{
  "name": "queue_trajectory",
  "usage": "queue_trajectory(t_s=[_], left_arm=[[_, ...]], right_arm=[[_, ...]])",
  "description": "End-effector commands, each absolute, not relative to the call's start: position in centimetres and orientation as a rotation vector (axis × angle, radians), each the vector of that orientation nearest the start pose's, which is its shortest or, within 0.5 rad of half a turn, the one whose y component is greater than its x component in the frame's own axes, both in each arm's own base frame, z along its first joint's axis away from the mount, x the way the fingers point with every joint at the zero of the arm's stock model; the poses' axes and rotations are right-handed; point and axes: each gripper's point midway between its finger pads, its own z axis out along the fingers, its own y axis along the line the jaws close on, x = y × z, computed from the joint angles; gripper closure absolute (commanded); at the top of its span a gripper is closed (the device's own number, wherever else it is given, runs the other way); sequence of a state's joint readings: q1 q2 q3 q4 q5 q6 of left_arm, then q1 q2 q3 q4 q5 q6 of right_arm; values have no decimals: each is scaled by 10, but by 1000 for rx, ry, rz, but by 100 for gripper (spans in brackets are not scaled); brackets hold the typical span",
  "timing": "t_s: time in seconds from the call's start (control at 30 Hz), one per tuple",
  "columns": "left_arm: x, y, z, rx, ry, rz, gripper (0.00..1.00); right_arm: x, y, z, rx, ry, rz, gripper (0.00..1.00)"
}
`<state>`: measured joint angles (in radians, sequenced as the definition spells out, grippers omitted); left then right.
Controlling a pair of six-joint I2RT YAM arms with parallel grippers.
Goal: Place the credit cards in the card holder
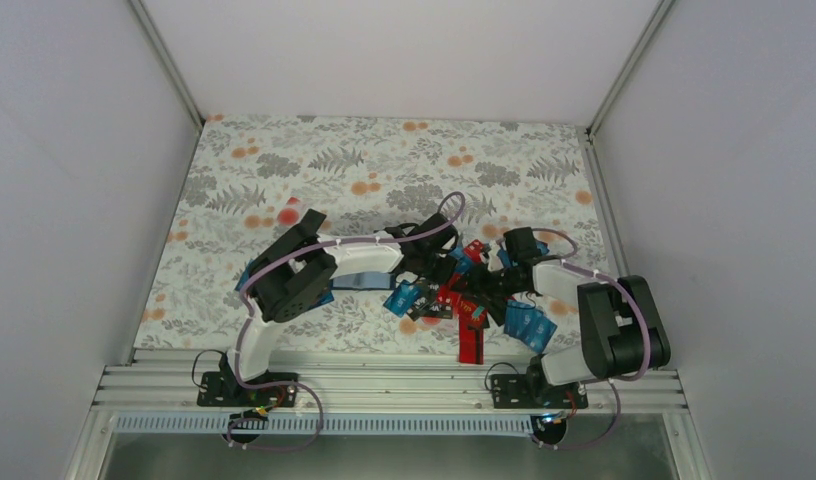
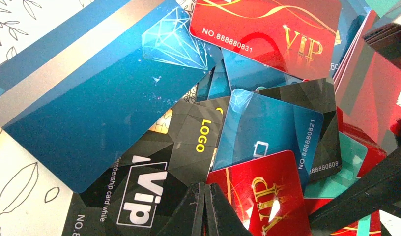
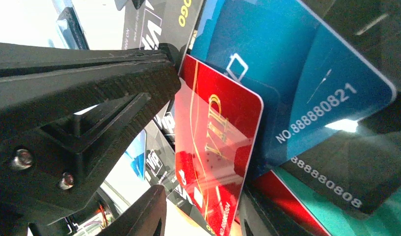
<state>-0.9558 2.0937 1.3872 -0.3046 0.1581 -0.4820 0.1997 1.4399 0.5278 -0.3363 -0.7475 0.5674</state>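
Observation:
The credit cards (image 1: 454, 300) lie in a loose heap of blue, red, black and teal at the table's middle front. My left gripper (image 2: 205, 196) is shut on the edge of a red VIP card. Its tip rests at the seam between a black VIP card (image 2: 139, 196) and that red VIP card (image 2: 267, 196). My right gripper (image 3: 203, 196) stands open astride that same red VIP card (image 3: 213, 128), one finger on each long side. From above, the left gripper (image 1: 446, 272) and the right gripper (image 1: 481, 283) meet over the heap. I cannot make out the card holder in any view.
A large blue card with a grey stripe (image 2: 90, 93) lies at the heap's left on the floral tablecloth (image 1: 314, 160). A few blue cards (image 1: 529, 325) and a red one (image 1: 471, 342) lie near the right arm's base. White walls close in the table.

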Motion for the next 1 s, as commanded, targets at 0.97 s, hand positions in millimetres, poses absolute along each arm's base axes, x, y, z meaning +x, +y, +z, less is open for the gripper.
queue_trajectory(t_s=[0.97], left_arm=[[252, -411, 65, 627, 2637, -739, 98]], right_arm=[[204, 156, 25, 352, 2894, 1157, 96]])
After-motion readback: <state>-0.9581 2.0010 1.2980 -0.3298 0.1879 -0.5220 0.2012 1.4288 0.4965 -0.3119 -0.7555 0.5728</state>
